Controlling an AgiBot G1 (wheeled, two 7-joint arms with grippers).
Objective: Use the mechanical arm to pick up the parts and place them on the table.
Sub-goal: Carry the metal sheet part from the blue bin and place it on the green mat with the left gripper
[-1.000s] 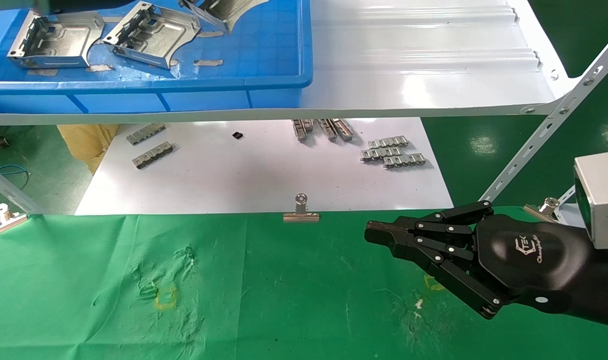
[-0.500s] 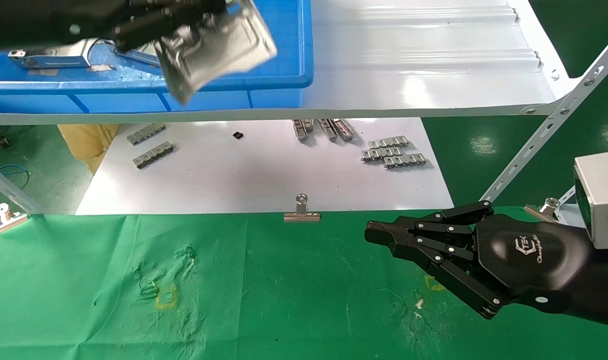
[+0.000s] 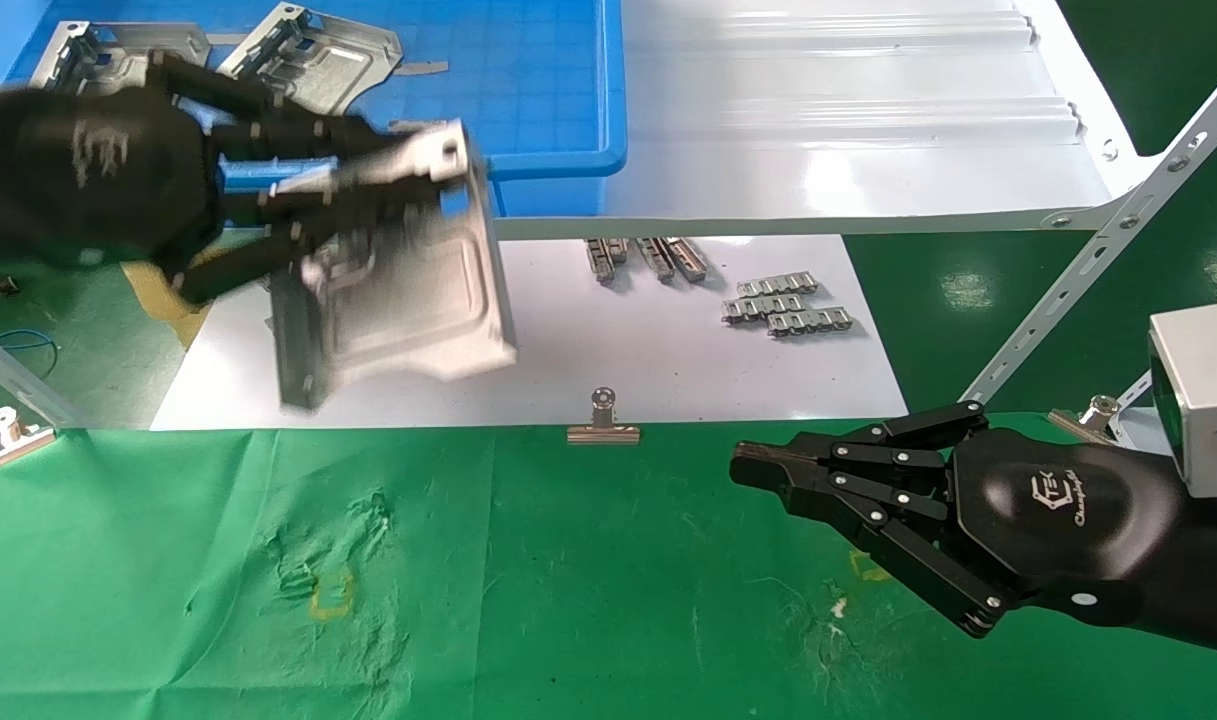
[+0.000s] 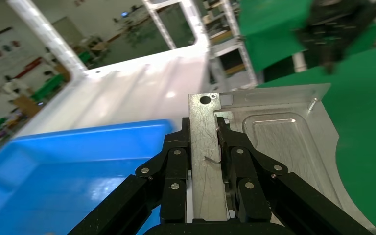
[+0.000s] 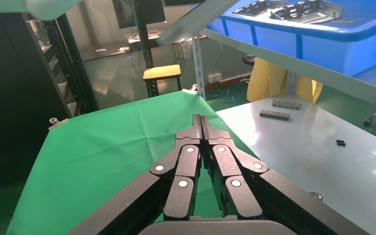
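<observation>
Although motion blur softens its outline, the left mechanical arm (image 3: 298, 210) holds one part (image 3: 398, 290) clamped between its fingers (image 4: 176, 166), now carried out of the blue bin (image 3: 558, 160) above the white sheet (image 3: 618, 370). Right mechanical arm (image 3: 798, 475), fingers together, stays over the table (image 3: 568, 580).

Bright, even overhead light throws white glare patches on the glossy shelf (image 3: 848, 150) and soft shadows beneath it, while the left hand (image 3: 98, 180) and its bracket (image 3: 398, 290) smear with motion blur and the right hand (image 3: 968, 510) stays crisp.
</observation>
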